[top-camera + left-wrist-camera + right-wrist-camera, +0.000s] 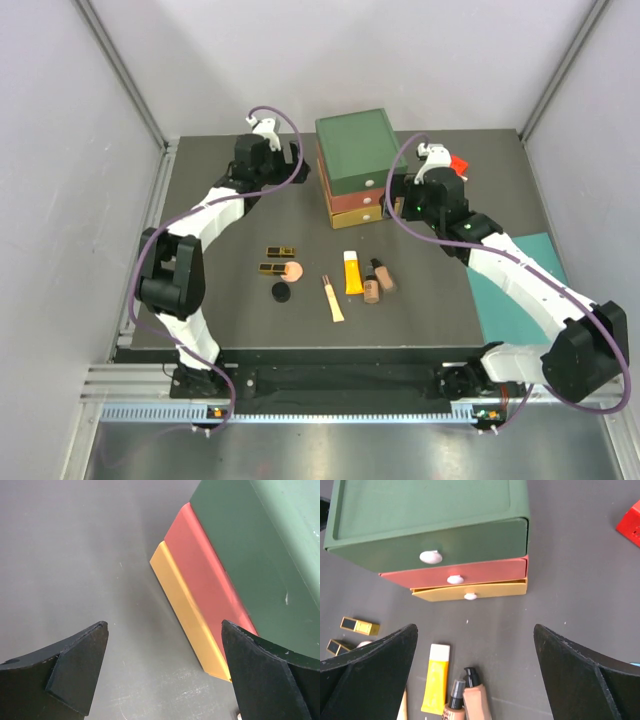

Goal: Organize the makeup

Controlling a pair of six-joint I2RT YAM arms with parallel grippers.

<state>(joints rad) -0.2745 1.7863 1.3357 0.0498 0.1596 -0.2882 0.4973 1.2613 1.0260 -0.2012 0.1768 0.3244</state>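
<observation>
The makeup lies in a loose row on the dark mat in front of the drawer box: two gold-black cases (280,250) (272,267), a round peach compact (293,270), a black disc (281,292), a slim peach tube (333,298), a yellow-orange tube (352,271) and two tan bottles (372,286) (385,274). My right gripper (475,627) hangs open by the front right corner of the drawer box, holding nothing. My left gripper (164,625) is open and empty beside the box's left wall, far from the makeup.
The green-red-yellow drawer box (355,165) stands at the back centre with white knobs facing me; its yellow bottom drawer (470,590) sticks out slightly. A red cube (459,163) sits right of the box. A teal sheet (520,280) lies along the mat's right edge.
</observation>
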